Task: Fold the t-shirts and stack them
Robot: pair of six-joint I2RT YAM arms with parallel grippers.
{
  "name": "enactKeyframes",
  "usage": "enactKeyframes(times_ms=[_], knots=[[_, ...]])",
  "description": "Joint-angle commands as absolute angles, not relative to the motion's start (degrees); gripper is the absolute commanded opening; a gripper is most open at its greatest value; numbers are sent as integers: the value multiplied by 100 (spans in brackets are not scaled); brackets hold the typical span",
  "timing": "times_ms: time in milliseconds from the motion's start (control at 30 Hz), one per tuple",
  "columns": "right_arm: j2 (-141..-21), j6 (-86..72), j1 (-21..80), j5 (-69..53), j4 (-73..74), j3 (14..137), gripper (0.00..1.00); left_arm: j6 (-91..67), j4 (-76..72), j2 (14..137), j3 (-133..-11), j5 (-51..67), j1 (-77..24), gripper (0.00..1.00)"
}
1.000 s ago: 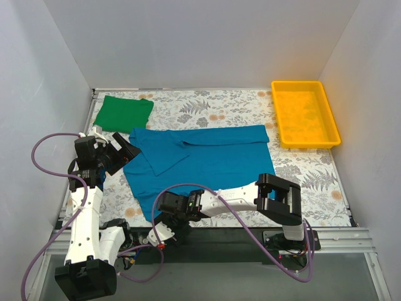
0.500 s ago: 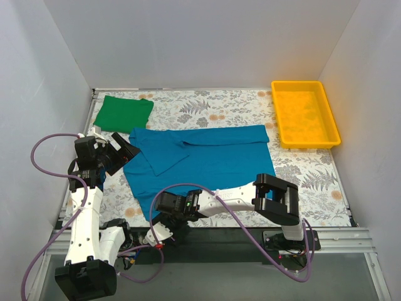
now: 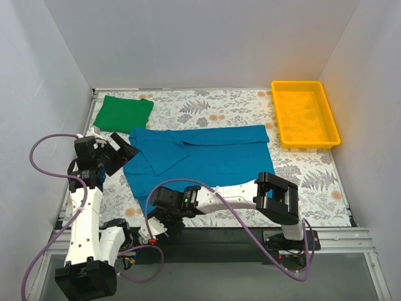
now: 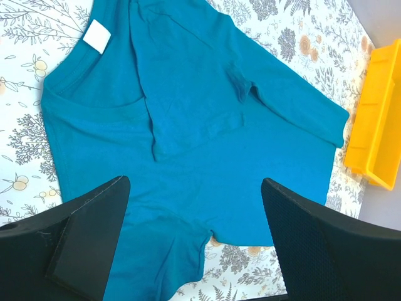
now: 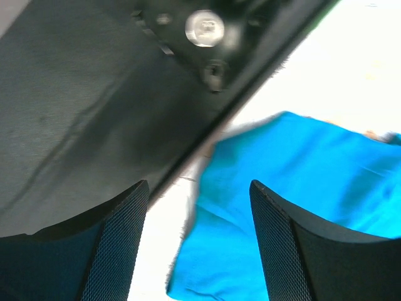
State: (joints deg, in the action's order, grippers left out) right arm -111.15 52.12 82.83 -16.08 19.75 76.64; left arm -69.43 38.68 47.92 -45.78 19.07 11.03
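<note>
Two t-shirts lie on the floral table. The teal-blue shirt is spread flat across the middle, its collar toward 9 o'clock and its hem toward 3 o'clock. One sleeve is turned in over the body. The left wrist view shows a white label inside the collar. The green shirt sits folded into a compact rectangle at 10 o'clock on the table, near the teal one but apart from it. A yellow tray stands at 2 o'clock, against the right wall.

The left gripper hangs at 9 o'clock of the teal shirt, just beside its collar edge. Its own camera looks down on the cloth between the two fingers, which stand wide apart with nothing between them.

The right gripper is low at 7 o'clock of the teal shirt, by the near corner of the cloth at the table's black front edge. Its wrist view is blurred. The fingers are parted, the shirt's cloth reaches in between them from 1 o'clock, and no cloth is pinched.
</note>
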Motion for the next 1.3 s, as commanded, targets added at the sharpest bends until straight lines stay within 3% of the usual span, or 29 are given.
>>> enactKeyframes(times_ms=[0,600,1267], knots=[[-11162,5001,8139,-1521,1942,8015,71,-6899,3946,4728,-4860,1767,1090,85],[-11830,4676,8086,-1248,1899,8314,63,-6891,3920,4693,-4799,1811,1090,85],[-12085,4307,7770,-1283,1740,8218,35,-6873,3902,4711,-4781,1872,1090,85]])
